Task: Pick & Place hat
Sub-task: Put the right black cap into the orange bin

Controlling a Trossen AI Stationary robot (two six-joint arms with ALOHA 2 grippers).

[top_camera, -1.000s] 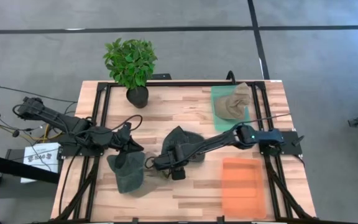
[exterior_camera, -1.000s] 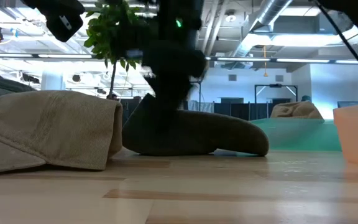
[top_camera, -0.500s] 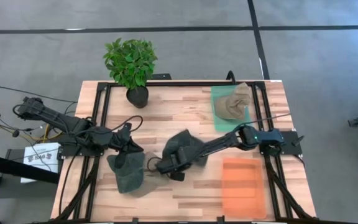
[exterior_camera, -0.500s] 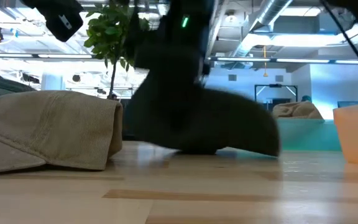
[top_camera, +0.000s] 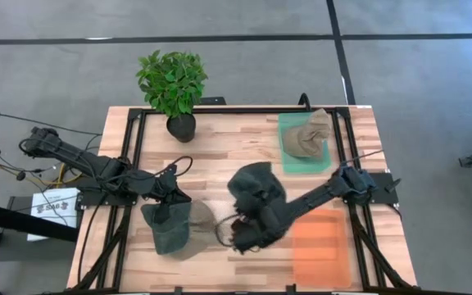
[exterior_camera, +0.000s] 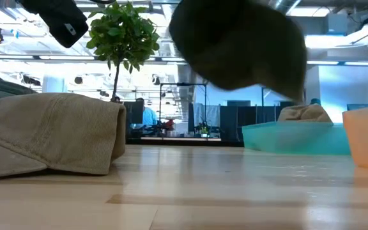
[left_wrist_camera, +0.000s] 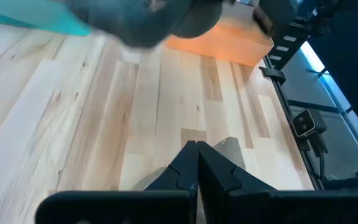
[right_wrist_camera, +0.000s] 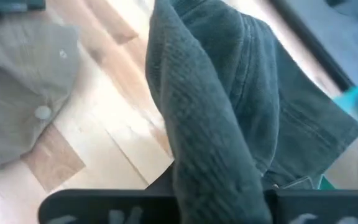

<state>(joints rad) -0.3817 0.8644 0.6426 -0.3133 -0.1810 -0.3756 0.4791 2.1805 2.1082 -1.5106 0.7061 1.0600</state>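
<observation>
The right tool [top_camera: 240, 232] is carrying the dark green hat [top_camera: 258, 190], clamped in its fingers, clear above the desk [top_camera: 211, 147]. Next, I judge, comes swinging it over the orange tray [top_camera: 321, 246] just beside the tool and letting go.

We find the dark green hat [top_camera: 258, 192] lifted clear of the desk [exterior_camera: 235, 198], where it lay a second ago. The right gripper [top_camera: 238, 234], clamped on it, has moved to the right, nearer the orange tray [top_camera: 322, 246].
</observation>
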